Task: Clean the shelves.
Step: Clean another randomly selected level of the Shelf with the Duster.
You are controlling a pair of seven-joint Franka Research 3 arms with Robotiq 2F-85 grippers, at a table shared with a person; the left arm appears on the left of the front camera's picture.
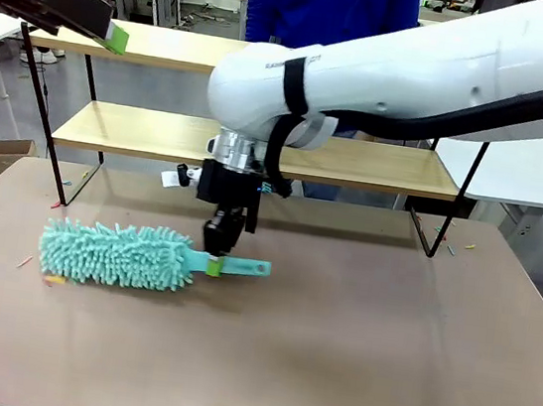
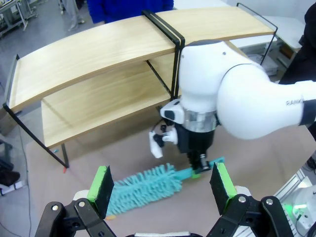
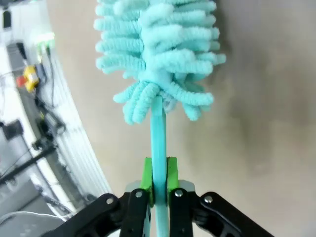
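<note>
Right gripper (image 1: 214,264) is down at centre frame in the front view, its 2 green pads (image 3: 146,174) clamped tight on the thin handle of the teal duster (image 1: 120,254), whose fluffy head lies on the brown table (image 1: 381,358) at lower left of that view. Left gripper (image 2: 163,185) hangs with its jaws wide apart, looking down on the duster from the bottom of its wrist view. Behind it all, the shelves (image 1: 357,162) stretch across the upper half of the front view, 2 light-wood tiers, with a person in blue (image 1: 328,5) at top centre.
</note>
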